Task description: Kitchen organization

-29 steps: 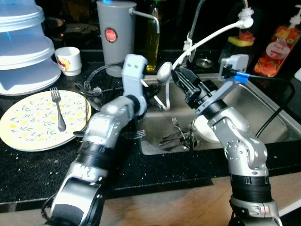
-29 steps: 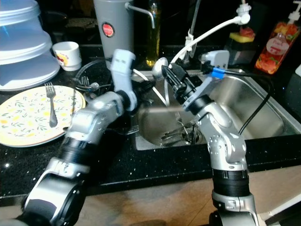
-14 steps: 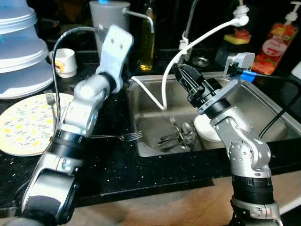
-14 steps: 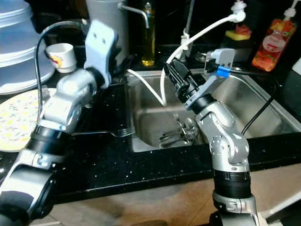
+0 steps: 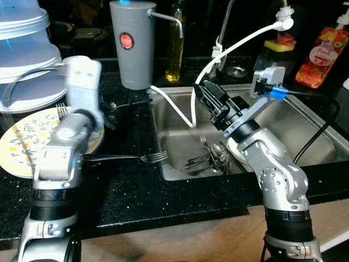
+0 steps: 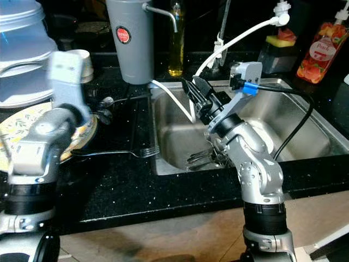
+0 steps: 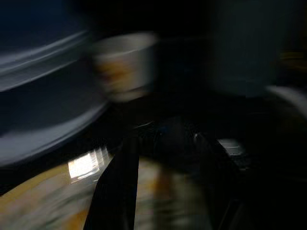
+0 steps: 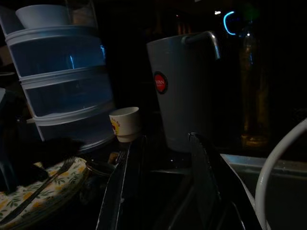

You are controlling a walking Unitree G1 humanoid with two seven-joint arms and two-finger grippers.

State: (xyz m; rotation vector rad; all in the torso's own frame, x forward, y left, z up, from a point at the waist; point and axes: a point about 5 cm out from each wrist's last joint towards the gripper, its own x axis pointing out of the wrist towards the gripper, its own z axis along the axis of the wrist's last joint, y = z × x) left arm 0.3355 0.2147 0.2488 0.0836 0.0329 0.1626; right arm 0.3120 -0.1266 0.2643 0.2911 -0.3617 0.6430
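My right gripper (image 5: 203, 94) hangs open over the steel sink (image 5: 305, 123), with nothing between its fingers (image 8: 120, 187). Below it, several forks and a spoon (image 5: 210, 157) lie in the basin beside a white dish (image 6: 257, 132). A lone fork (image 5: 146, 158) rests on the black counter by the sink's left edge. My left arm (image 5: 65, 136) reaches over the flowered plate (image 5: 19, 150). The blurred left wrist view shows my left gripper (image 7: 168, 143) open above that plate, facing a white cup (image 7: 125, 64). Dark utensils (image 5: 109, 106) lie just past the plate.
A grey water dispenser (image 5: 131, 46) and an oil bottle (image 5: 175, 49) stand behind the sink's left corner. Stacked clear containers (image 5: 27, 49) fill the back left. A white hose (image 5: 240, 43) arcs over the sink. A soap bottle (image 5: 319, 54) and sponge (image 5: 281, 46) sit back right.
My left arm has swung left, from the sink's edge to above the plate. The spoon held up by the right gripper a second ago now lies in the basin.
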